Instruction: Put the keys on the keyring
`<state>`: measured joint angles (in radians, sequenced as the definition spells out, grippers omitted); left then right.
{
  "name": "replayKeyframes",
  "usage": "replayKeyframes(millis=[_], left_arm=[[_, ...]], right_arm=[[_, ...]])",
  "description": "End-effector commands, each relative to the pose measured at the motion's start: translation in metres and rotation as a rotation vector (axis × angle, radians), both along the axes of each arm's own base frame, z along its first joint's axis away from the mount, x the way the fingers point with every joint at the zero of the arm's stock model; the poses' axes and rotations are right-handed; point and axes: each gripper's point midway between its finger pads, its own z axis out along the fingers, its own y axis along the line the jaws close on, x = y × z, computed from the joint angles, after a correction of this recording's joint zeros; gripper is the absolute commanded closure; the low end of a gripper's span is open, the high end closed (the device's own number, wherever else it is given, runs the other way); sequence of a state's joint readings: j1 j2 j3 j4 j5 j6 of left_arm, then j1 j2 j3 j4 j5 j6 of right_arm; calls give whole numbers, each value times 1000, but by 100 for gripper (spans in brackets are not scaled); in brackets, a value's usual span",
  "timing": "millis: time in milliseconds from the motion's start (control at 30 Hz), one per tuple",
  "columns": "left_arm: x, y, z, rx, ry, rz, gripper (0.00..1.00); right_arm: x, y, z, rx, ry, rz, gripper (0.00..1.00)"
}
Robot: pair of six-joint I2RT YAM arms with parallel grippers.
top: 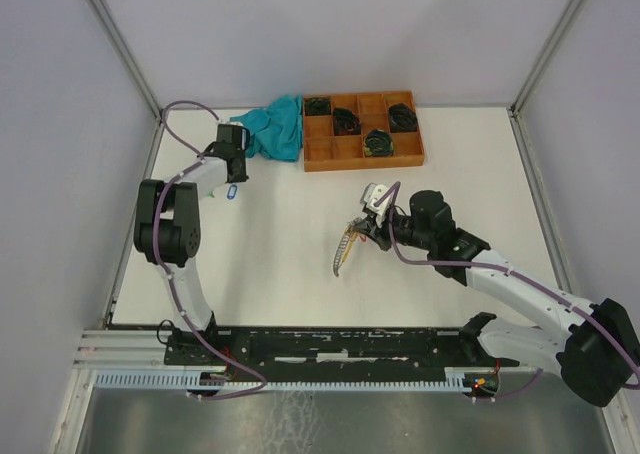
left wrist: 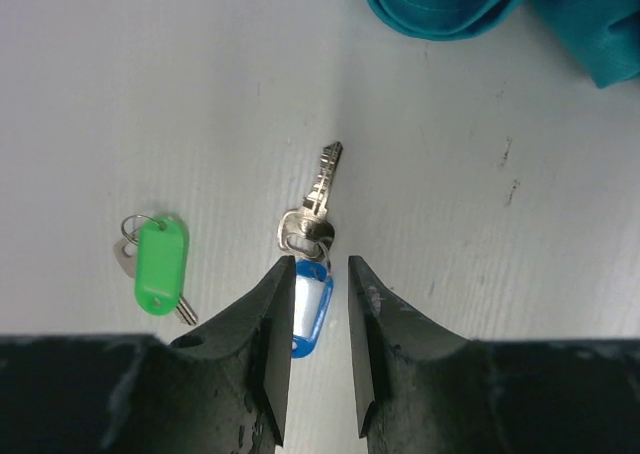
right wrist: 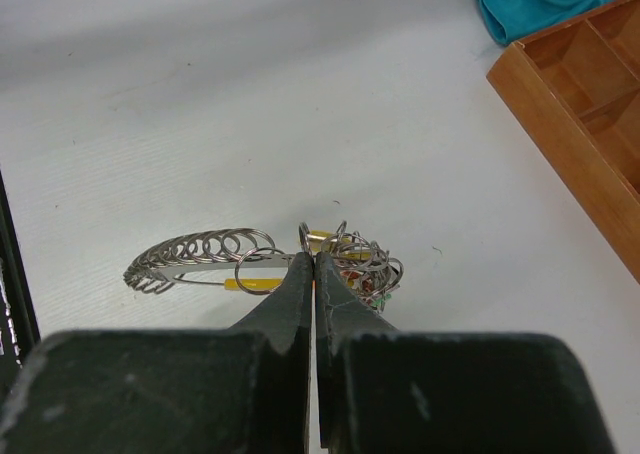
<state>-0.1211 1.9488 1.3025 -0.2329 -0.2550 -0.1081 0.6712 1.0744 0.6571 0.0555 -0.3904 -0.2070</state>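
- Left gripper (left wrist: 318,266): fingers (left wrist: 262,344) apart, straddling the tag of the blue-tagged key (left wrist: 312,309), which lies flat on the table (left wrist: 150,94). A gap shows on one side of the tag.
- Green-tagged key (left wrist: 160,264) lies just beside it, clear of the fingers.
- Teal cloth (left wrist: 470,4) lies beyond.
- Right gripper (right wrist: 312,259): fingers pressed together, clamped on the keyring (right wrist: 200,249) mid-table. Bunched keys (right wrist: 365,269) sit by the tips.
- Wooden tray (right wrist: 560,114) is well apart.

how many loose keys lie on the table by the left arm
2: a blue-tagged key between the jaws of the left gripper, a green-tagged key beside it. Others may be bunched on the keyring.
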Motion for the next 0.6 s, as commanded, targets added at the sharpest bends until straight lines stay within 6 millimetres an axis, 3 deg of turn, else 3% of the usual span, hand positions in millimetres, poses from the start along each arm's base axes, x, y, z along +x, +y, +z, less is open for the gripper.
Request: replayKeyframes(millis=[0, 333, 567], left_arm=[[5, 17, 11, 129, 18, -15, 66], [8, 10, 1, 109, 35, -46, 65], [11, 6, 19, 74, -22, -34, 63]], right_arm=[[8, 5, 28, 58, -87, 5, 99], [6, 7, 26, 52, -77, 19, 100], [6, 7, 26, 52, -77, 24, 99]])
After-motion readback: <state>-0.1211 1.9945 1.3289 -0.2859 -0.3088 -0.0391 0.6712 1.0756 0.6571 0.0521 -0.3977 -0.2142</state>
